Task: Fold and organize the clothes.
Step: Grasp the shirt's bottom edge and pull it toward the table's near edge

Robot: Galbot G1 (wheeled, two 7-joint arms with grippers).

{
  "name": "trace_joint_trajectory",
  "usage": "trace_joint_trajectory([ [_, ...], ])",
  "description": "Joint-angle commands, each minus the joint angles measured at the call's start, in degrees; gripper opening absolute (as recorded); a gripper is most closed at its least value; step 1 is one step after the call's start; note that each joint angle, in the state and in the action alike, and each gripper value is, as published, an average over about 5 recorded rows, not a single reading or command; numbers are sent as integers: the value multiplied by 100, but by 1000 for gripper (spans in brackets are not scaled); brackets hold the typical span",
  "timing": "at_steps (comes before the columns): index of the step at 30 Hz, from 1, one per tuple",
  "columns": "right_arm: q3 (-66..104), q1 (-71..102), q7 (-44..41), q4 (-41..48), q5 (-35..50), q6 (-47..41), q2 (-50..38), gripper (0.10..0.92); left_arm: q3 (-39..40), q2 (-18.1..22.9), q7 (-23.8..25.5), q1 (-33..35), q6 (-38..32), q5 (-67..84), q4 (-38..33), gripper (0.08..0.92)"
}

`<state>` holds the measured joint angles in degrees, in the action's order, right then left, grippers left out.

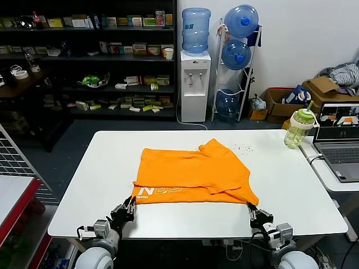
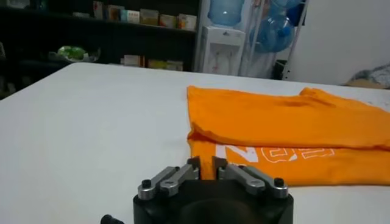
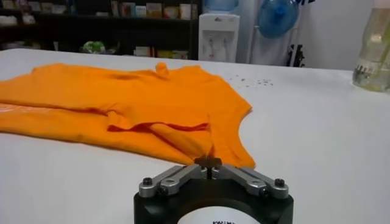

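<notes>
The clothes are one bright orange T-shirt (image 1: 190, 171) lying partly folded on the white table (image 1: 291, 190), with white lettering along its near edge. My left gripper (image 1: 129, 207) sits at the shirt's near left corner. In the left wrist view this gripper (image 2: 206, 163) has a strip of the T-shirt (image 2: 286, 122) between its open fingertips. My right gripper (image 1: 253, 212) sits at the near right corner. In the right wrist view it (image 3: 208, 162) is shut, with the point of the T-shirt (image 3: 122, 97) caught in its tips.
A green-lidded bottle (image 1: 298, 129) stands at the table's far right corner, beside an open laptop (image 1: 339, 143) on a side table. A red-edged surface (image 1: 14, 196) lies at the left. Shelves (image 1: 84, 56) and a water dispenser (image 1: 195, 84) stand behind.
</notes>
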<state>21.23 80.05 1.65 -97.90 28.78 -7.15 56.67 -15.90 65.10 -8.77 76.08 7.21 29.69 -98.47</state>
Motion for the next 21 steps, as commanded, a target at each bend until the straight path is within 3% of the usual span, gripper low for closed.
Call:
trace_joint_trajectory([
  [1,22,3,32,-56,93,-1,-18,124,10,0,-16,-8,45,20,-40,155],
  [5,24,4,77,-116,120,6,-27,124,19,-10,-64,35,105,30,-75,90],
  [11,89,167,218,-432,331,-119,-172,124,-43,-131,-126,130,157,143,-306,89],
  [21,535,1257,452,-1338,944,-438,-885,124,-237,-1033,-524,761,681,1294,-1362,89],
])
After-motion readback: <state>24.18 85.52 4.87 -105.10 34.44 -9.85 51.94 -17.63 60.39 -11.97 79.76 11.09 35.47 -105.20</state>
